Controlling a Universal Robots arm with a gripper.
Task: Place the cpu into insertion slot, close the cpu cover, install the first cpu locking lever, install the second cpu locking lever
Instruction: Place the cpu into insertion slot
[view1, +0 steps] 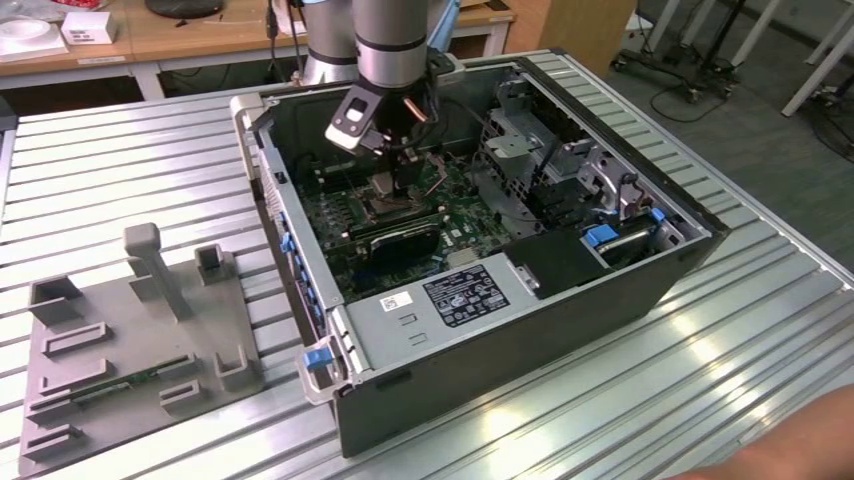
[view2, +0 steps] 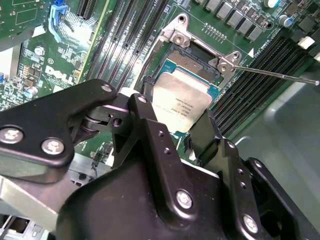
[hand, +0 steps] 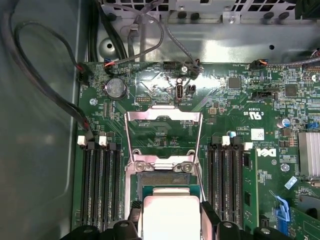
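The cpu (view2: 182, 97), a pale silver square with a green rim, is between the black fingers (view2: 147, 125) of my gripper (view2: 175, 119), which is shut on it. It lies low over the insertion slot (view2: 192, 57), covering most of it; the slot's dark far strip still shows. Whether it rests in the slot I cannot tell. In the first wrist view the cpu (hand: 170, 215) is just below the slot (hand: 162, 178), and the cpu cover (hand: 162, 131) stands flipped open beyond it. A thin lever rod (view2: 275, 74) sticks out sideways. In the exterior view my gripper (view1: 391, 190) reaches down into the case.
Long black memory slots (hand: 100, 185) flank the socket on both sides. Cables (hand: 45, 85) run along the case wall (view1: 627, 300). A grey fixture (view1: 134, 330) lies on the table at the exterior view's left. A hand (view1: 801, 450) shows at the lower right.
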